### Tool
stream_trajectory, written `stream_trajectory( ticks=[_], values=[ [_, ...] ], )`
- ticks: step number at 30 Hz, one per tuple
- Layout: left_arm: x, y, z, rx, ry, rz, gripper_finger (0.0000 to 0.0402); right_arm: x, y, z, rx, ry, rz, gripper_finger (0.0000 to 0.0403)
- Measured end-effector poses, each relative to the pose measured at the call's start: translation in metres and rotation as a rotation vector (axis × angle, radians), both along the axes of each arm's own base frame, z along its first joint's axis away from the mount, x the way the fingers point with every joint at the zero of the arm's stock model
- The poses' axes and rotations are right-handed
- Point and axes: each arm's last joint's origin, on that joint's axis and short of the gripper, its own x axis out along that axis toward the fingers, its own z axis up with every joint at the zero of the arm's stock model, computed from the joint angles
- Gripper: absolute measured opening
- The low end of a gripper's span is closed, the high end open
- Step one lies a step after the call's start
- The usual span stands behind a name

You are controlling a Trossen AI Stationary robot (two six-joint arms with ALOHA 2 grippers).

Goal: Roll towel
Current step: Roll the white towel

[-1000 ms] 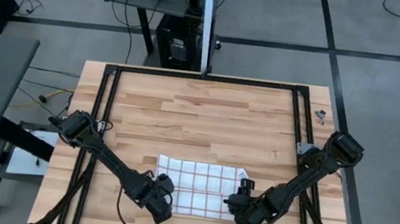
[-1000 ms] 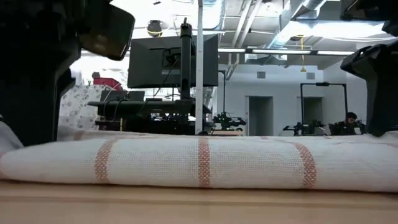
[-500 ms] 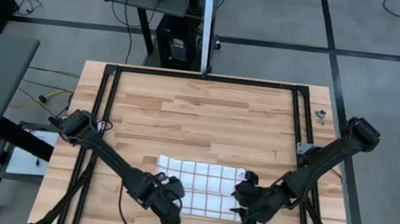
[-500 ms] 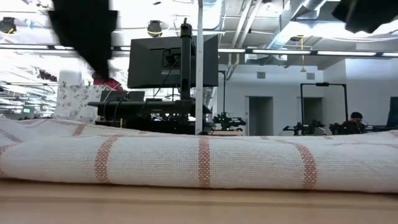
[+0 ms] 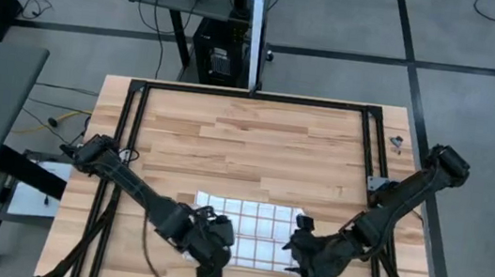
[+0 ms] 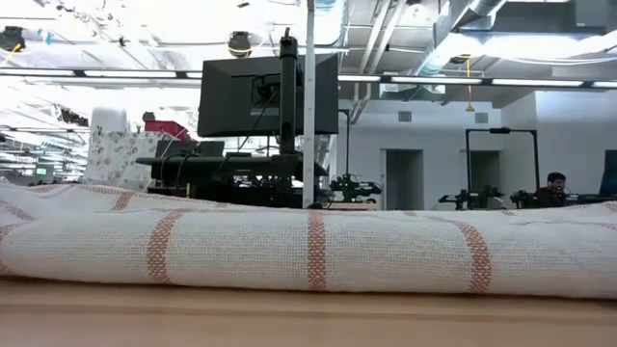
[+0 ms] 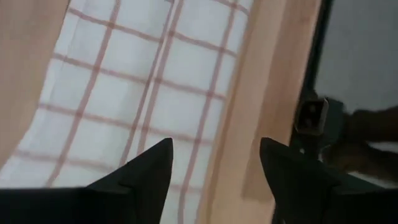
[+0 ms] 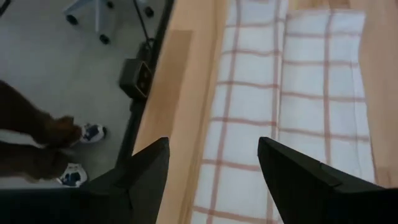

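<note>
The white towel (image 5: 251, 226) with reddish-brown grid lines lies flat near the table's near edge, its long side running left to right. Its near part is turned over in a rounded fold that fills the low view (image 6: 308, 253). My left gripper (image 5: 215, 248) hangs open above the towel's near left corner; its wrist view (image 7: 216, 149) looks down on the towel (image 7: 124, 93). My right gripper (image 5: 306, 256) hangs open above the near right corner; its wrist view (image 8: 213, 143) shows the towel (image 8: 305, 93) with a fold line. Neither gripper touches the towel.
The wooden table (image 5: 246, 148) has bare room behind the towel, inside a black frame (image 5: 253, 97). The table's near edge (image 8: 177, 93) runs close beside the towel. A person's shoes (image 8: 78, 135) stand on the floor beyond that edge. A small part (image 5: 397, 141) lies at the far right corner.
Both grippers have gone up from the towel's near corners and left the low view. The left gripper has also shifted toward the table's right edge. The towel stays on the table with its near part folded over.
</note>
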Motion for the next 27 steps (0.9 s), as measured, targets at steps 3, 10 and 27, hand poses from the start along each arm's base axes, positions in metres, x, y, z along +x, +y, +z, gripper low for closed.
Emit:
stream_trajectory(
  ticks=[3,10,27],
  values=[
    [-0.024,-0.017,0.007,0.074,0.046,-0.041,0.0235,0.000,0.014,0.009,-0.063,0.027,0.003,0.0238],
    [-0.079,-0.068,0.000,0.251,-0.055,-0.156,0.0233,0.019,0.066,-0.001,-0.206,0.106,-0.097,0.0238],
    [-0.075,-0.079,-0.085,0.395,-0.227,-0.348,0.0232,0.032,0.131,-0.104,-0.237,0.267,-0.398,0.0238]
  ],
)
